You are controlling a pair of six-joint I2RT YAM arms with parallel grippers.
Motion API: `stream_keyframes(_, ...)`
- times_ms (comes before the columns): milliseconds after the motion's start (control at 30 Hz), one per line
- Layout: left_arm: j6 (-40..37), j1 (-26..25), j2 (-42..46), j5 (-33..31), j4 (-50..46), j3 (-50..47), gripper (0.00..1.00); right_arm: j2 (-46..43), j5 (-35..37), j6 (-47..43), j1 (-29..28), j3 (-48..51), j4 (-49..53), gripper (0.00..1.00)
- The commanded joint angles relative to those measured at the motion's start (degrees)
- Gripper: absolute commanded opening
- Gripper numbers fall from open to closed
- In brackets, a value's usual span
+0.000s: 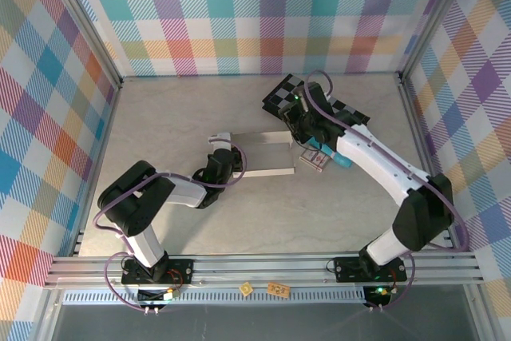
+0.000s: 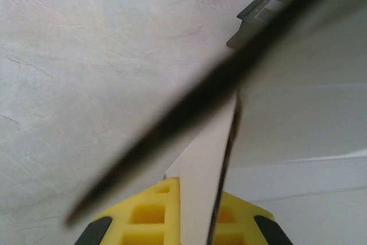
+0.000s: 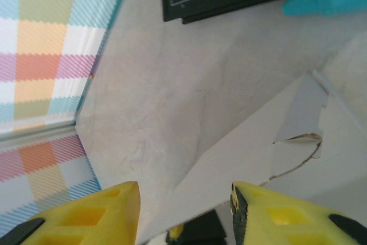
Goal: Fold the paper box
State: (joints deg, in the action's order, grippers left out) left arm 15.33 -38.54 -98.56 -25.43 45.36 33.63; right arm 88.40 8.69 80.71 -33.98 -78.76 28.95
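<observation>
L gripper (image 2: 194,193): jaws clamped on paper box (image 1: 259,153), left end. R gripper (image 3: 184,194): jaws apart by its right end, near checkerboard (image 1: 281,92).

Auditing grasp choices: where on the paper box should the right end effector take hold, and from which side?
Probably the thin free edge at the right end of the paper box, approached from the right, jaws astride it. The left end effector pinches the opposite wall; the long side walls stand up.
</observation>
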Motion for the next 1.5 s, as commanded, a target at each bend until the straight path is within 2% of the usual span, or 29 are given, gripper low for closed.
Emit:
stream_keyframes(0, -0.66, -1.71, -3.48, 2.02, -11.7, -2.25, 0.0, 1.17, -4.95, 15.06, -1.21, -0.64, 3.28, 0.47)
stream_keyframes(167, -0.3, -2.06, -3.56, 1.61, -10.96, -2.78, 0.0, 4.34, -3.84, 20.09, -1.34, -0.48, -1.08, 0.48)
stream_keyframes(300, -0.26, -2.06, -3.57, 1.27, -10.98, -2.69, 0.0, 6.08, -5.87, 21.9, -1.66, -1.55, 0.85, 0.46)
stream_keyframes(433, -0.22, -2.06, -3.91, 1.4, -10.89, -2.51, 0.0, 6.09, -5.99, 23.53, -1.72, 1.73, -0.96, 0.44)
stream_keyframes(633, -0.39, -2.06, -4.1, 1.49, -11.13, -1.9, 0.0, 3.27, -3.33, 21.32, -2.08, 3.36, -1.05, 0.45)
stream_keyframes(800, -0.6, -2.06, -4.09, 1.45, -11.63, -1.2, 0.0, 5.15, -3.68, 21.18, -1.85, 3.78, -4.07, 0.43)
stream_keyframes(1167, -0.66, -2.13, -4.06, 1.26, -11.87, -1.1, 0.0, 8.35, -3.51, 21.0, -1.44, 3.08, -5.85, 0.32)
stream_keyframes(1467, -0.48, -2.15, -4.36, 1.64, -12.09, -0.43, 0.0, 7.09, -6.46, 22.13, -1.69, 8.92, -5.32, 0.14)
